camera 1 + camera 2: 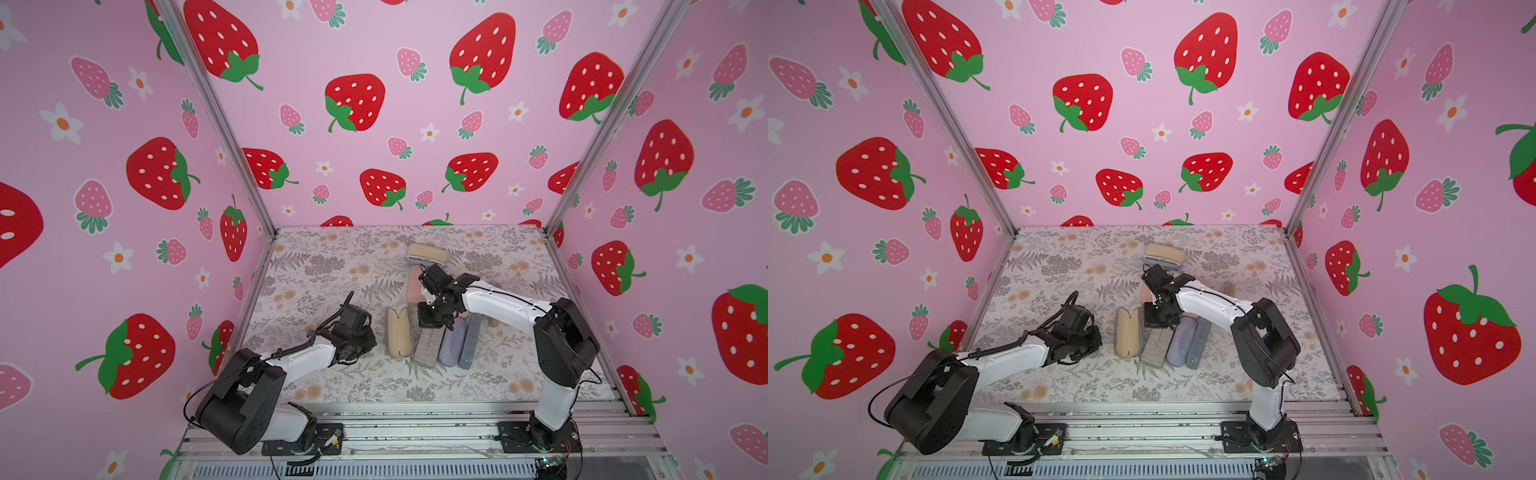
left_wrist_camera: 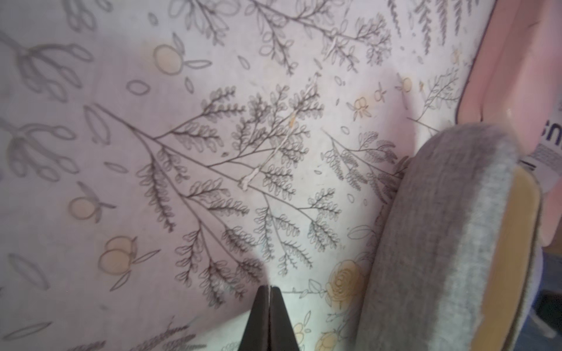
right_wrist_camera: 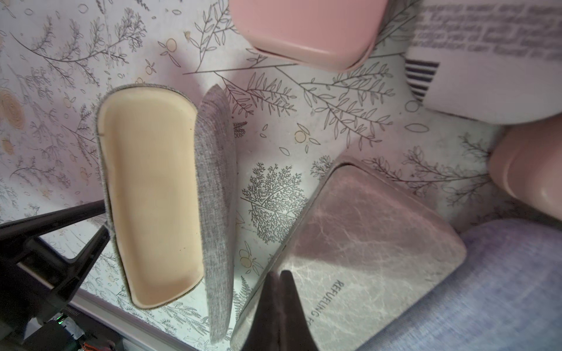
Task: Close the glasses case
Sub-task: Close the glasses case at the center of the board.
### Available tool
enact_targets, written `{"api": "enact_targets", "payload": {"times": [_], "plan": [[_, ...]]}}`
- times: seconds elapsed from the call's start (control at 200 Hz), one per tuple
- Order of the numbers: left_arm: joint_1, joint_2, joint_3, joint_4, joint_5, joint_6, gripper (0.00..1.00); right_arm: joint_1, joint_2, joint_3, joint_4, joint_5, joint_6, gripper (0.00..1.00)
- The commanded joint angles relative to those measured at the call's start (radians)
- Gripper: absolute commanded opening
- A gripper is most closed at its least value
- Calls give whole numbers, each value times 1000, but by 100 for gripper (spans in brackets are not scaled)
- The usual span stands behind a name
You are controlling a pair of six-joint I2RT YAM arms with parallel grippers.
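Glasses case open; neighbour's lettering, probably "REFUELING", right wrist only

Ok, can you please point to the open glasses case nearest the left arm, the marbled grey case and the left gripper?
open glasses case (image 3: pixel 152 194): right wrist view, on its beige lining.
marbled grey case (image 3: pixel 365 231): right wrist view, on its top face.
left gripper (image 2: pixel 270 290): left wrist view, between its shut fingertips.

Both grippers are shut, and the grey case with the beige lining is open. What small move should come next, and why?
Probably press the left gripper sideways against the grey shell of the open case, tipping that half toward the other. It is shut, empty and close beside that shell, while the right gripper hangs over the marbled case instead.
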Motion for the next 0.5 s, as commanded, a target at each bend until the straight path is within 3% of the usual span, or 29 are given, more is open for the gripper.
{"api": "enact_targets", "payload": {"times": [0.0, 0.49], "plan": [[5, 38, 54, 28, 28, 12, 0, 11, 32, 32, -14, -6, 7, 0], [-28, 166, 176, 45, 88, 20, 0, 44, 124, 95, -17, -29, 7, 0]]}}
